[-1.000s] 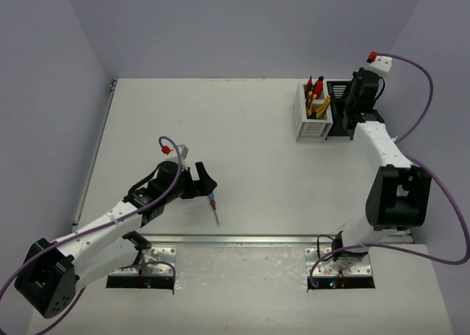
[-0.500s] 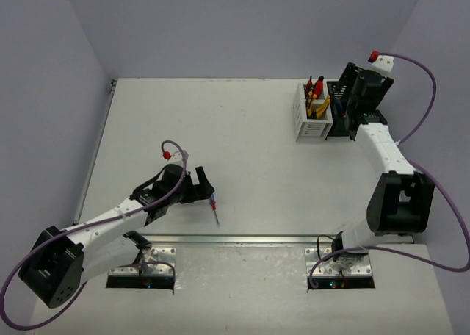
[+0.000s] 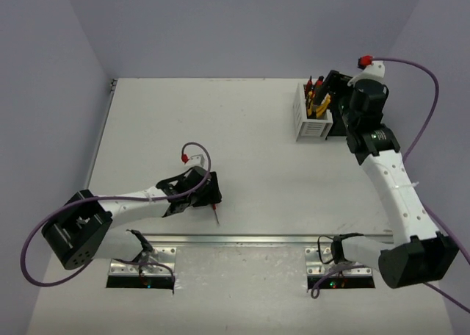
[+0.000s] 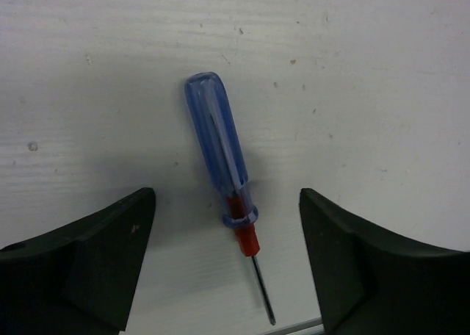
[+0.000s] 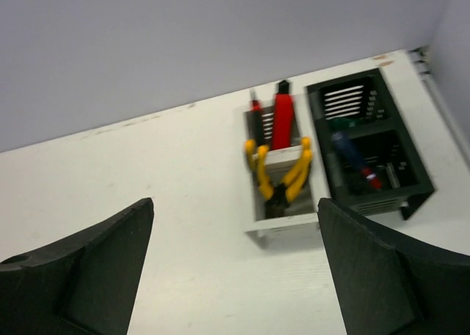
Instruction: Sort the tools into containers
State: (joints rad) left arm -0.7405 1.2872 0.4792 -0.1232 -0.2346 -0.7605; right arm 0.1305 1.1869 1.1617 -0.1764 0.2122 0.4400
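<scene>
White table (image 3: 257, 144): I see a screwdriver (image 4: 220, 151), clear blue handle, red collar, thin dark shaft, lying flat inside the spread left gripper (image 4: 226, 206). The right gripper (image 5: 235, 206) is spread too, empty.

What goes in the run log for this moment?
left fingers: open, either side of blue screwdriver lying on table | right fingers: open, empty, near white bin and black bin | screwdriver not yet gripped

Blue-and-red screwdriver (image 4: 220, 148), white bin (image 5: 286, 222), black slotted bin (image 5: 378, 204), yellow pliers (image 5: 259, 166), red knife (image 5: 282, 118)
</scene>
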